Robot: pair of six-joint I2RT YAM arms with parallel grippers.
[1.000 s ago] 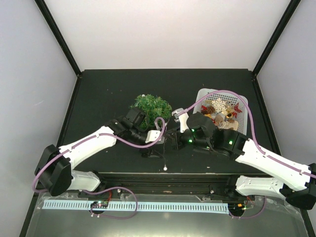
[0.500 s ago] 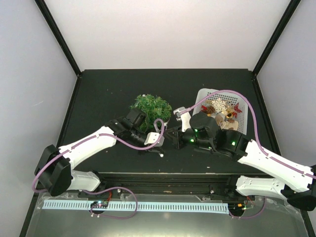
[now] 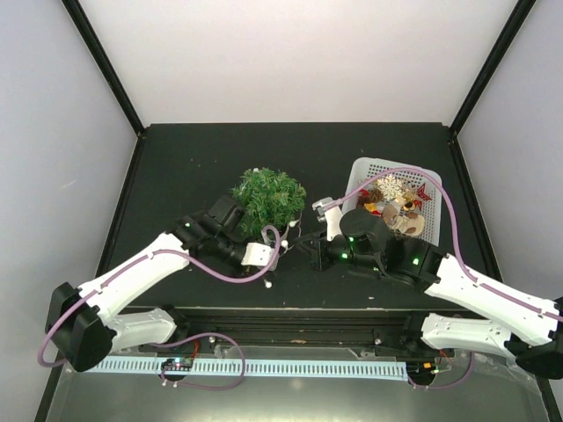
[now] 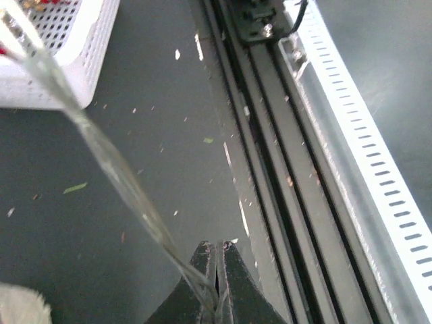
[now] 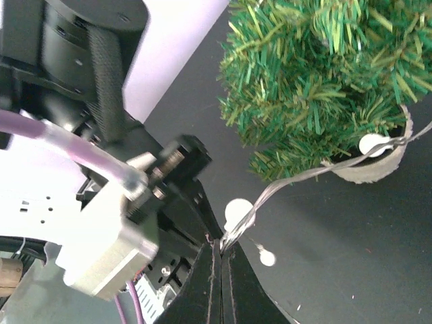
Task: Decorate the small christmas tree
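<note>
Well over on the left, the left arm reaches in across the dark bench (image 3: pixel 176 167) and its tool (image 4: pixel 217 251) sits low, just short of the small christmas tree (image 3: pixel 269 195). The wrist view shows the two fingers pressed together on a thin clear wire (image 4: pixel 115 169), which climbs away from the tips towards the upper left of that view. Beside the fingers the metal rail (image 4: pixel 270 169) of the near edge runs past, and a corner of the white basket (image 4: pixel 74 61) shows in the far corner.

The tree stands on the bench a little left of the middle, beyond both tools and well left of the basket, bushy and dark green on its small white pot (image 5: pixel 368 169). The wire carries round white beads (image 5: pixel 236 212) (one hangs right beside the right tool's tips, another sits against the pot). From the top view, more beads lie on the bench between the two arms.

Next, the right tool (image 5: pixel 220 251) is closed tight on the same wire, close to the left arm's wrist and near the foot of the tree. From its tips the wire runs out across the front of the pot.

Furthest right, the basket holds a heap of ornaments (image 3: pixel 391 189) in white, red and brown, with the right arm's purple cable (image 3: pixel 413 167) arching over it.
</note>
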